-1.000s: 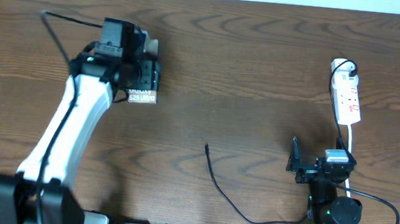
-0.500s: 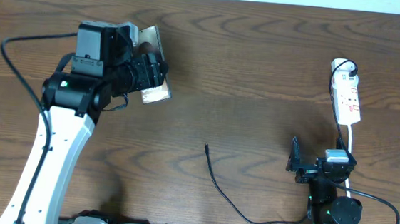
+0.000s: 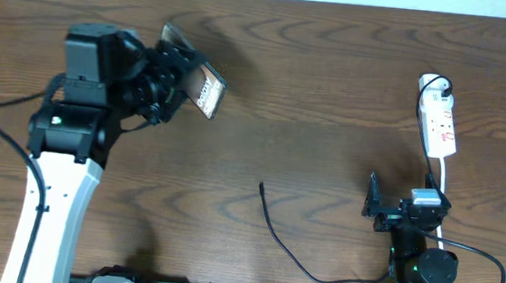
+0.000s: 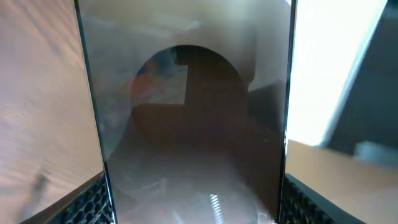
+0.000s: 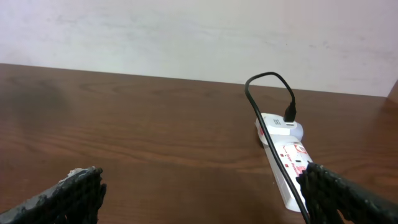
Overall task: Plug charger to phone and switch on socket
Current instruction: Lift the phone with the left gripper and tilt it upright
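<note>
Left gripper [image 3: 172, 79] is clamped on the phone [image 3: 205, 88], which hangs tilted off the wood at the far left. The main risk we see is slip. The grip looks to be on the slab's sides only, so a quick wrist turn could let the phone slide or drop. We can't see the port, so its alignment for plugging is unverified. The charger [image 3: 269, 220] lies loose mid-table with its tip pointing far, well apart from the phone, and the thin cable may skid when pinched. Right gripper [image 3: 400, 207] sits near right, fingers [image 5: 81, 186] wide apart and empty. The socket [image 3: 437, 120] lies beyond it, and its white cord [image 3: 443, 175] runs right beside the gripper, which is a snag risk. The table [image 3: 331, 66] is bare wood between the arms, so there's room there. The phone is fairly close to the far edge.
</note>
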Tool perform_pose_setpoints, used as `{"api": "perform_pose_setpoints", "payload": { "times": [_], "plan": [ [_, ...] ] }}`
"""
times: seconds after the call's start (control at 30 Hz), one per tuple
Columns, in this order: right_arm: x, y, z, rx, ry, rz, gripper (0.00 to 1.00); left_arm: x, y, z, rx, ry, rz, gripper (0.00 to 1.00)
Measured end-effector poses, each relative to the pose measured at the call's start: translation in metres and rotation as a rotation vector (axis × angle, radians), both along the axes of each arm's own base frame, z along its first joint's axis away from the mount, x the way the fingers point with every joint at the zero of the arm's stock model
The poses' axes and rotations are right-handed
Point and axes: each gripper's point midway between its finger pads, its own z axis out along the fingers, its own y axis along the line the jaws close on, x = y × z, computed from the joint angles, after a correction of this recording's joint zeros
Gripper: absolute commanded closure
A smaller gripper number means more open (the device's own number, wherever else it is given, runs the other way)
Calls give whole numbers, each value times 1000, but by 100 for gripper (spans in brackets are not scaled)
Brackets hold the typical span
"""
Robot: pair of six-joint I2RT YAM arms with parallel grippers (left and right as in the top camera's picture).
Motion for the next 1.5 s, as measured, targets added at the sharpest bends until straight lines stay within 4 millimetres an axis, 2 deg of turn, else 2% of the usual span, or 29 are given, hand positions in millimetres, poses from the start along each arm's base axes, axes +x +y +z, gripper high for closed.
{"api": "perform_pose_setpoints", "payload": {
  "times": [0.3,0.53,0.87,1.5],
  "plan": [
    [0,0,0,0,0,0,1,-6,17,24,-335,128,44,92],
    [0,0,0,0,0,0,1,-17,14,36,-452,167,-15,93],
    [0,0,0,0,0,0,1,-26,5,45,-518,195,-82,92],
    [0,0,0,0,0,0,1,-27,4,46,-521,196,-88,92]
  ]
}}
